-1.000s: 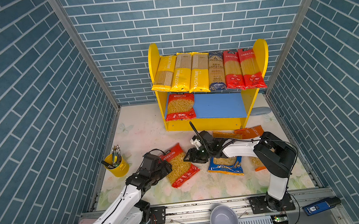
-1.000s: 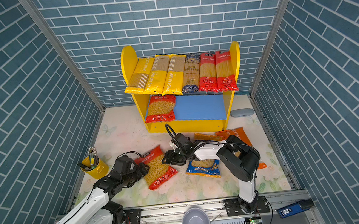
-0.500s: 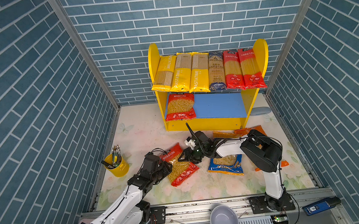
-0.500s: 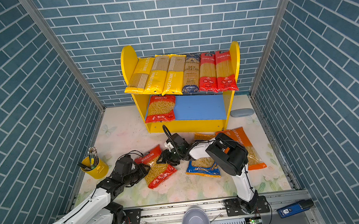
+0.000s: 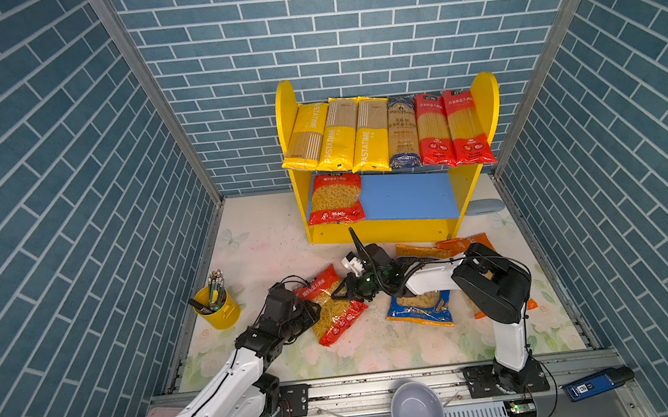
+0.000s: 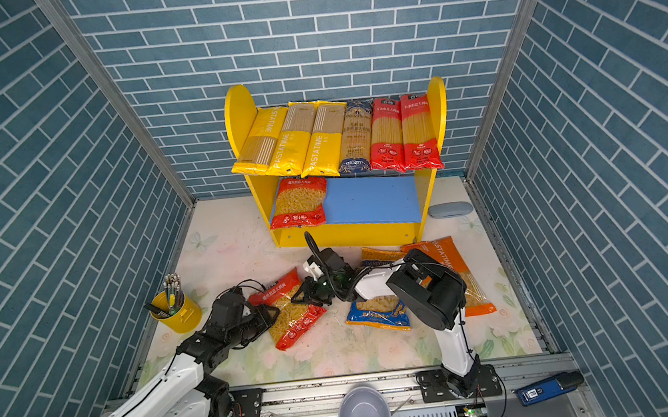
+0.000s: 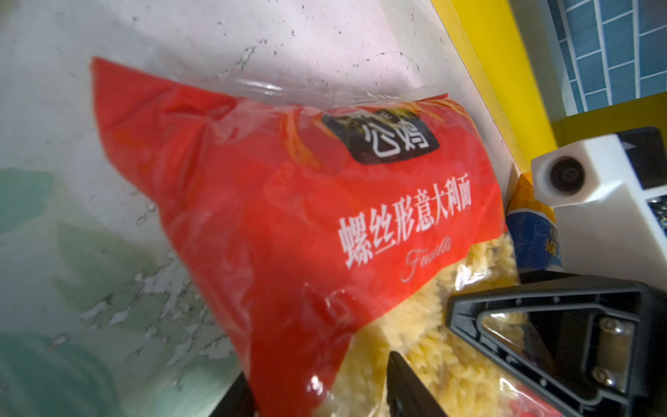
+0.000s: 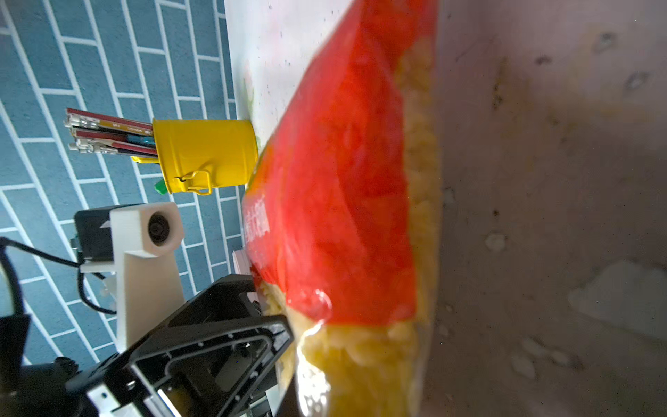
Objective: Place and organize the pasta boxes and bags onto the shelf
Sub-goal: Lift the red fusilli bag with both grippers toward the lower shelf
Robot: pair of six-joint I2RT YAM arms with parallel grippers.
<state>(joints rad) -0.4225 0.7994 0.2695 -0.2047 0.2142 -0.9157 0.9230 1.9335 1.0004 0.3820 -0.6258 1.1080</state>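
Left hand (image 5: 310,308): fingers straddle edge of red fusilli bag (image 5: 336,313), apparently gripping.
Right hand (image 5: 344,293): against opposite edge; closure cannot be told.
Bag lies between hands on table (image 5: 268,241); shelf (image 5: 406,198) beyond right hand.
Confirm both grips before lift. Keep bag level.

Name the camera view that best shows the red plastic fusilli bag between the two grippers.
A top view: the red plastic fusilli bag shows nearly whole in both top views. The left wrist view shows the bag close, label sharp, lower end cropped. The right wrist view sees the bag blurred, edge-on.
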